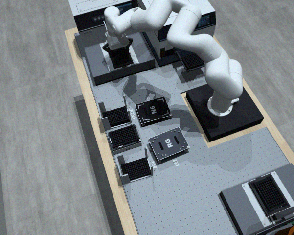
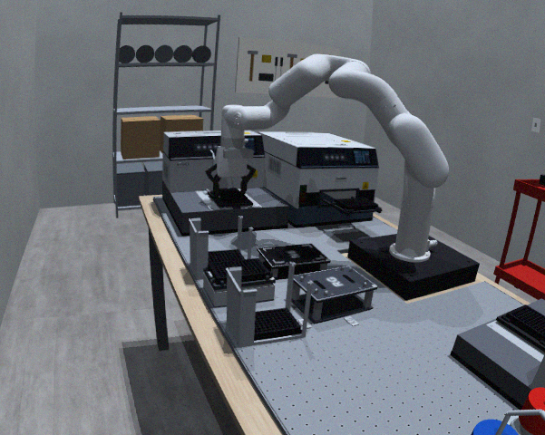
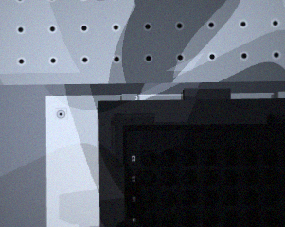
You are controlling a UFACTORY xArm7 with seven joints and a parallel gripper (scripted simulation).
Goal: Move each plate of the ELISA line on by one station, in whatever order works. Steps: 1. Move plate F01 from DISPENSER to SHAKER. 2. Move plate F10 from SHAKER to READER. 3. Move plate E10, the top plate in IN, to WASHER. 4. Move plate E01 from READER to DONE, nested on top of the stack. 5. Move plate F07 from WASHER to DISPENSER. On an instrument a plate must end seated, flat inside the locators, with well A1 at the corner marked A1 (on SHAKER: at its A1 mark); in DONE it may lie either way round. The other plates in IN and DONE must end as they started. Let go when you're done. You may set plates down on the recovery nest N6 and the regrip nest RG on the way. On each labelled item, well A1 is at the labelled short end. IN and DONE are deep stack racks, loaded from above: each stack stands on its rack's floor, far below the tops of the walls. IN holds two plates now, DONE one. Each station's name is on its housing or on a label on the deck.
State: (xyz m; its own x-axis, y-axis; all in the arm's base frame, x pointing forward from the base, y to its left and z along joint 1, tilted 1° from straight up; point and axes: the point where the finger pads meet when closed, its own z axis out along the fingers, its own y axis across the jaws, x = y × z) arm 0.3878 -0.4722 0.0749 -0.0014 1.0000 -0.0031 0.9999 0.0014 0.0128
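Observation:
My gripper [image 1: 119,54] [image 2: 228,194] is open, low over the platform of the back-left instrument [image 1: 96,58], its fingers still either side of a black well plate [image 1: 122,59] [image 3: 204,175]. That plate lies flat on the instrument's white nest [image 3: 71,156]. The fingers themselves do not show in the wrist view. Other black plates sit on the second instrument's tray [image 1: 192,60] [image 2: 352,203], on the low station between the racks [image 1: 124,136] [image 2: 237,269], in the two racks [image 1: 115,116] [image 1: 136,168], and on the front-right instrument [image 1: 269,194] [image 2: 532,323]. I cannot read the plate labels.
The N6 nest [image 1: 153,109] [image 2: 293,255] and the RG nest [image 1: 169,142] [image 2: 335,281] stand mid-deck with nothing on them. The arm's black base [image 1: 242,118] is to their right. The rack walls [image 2: 239,304] stand tall at the deck's left edge. A red cart [image 2: 530,271] stands off the table to the right.

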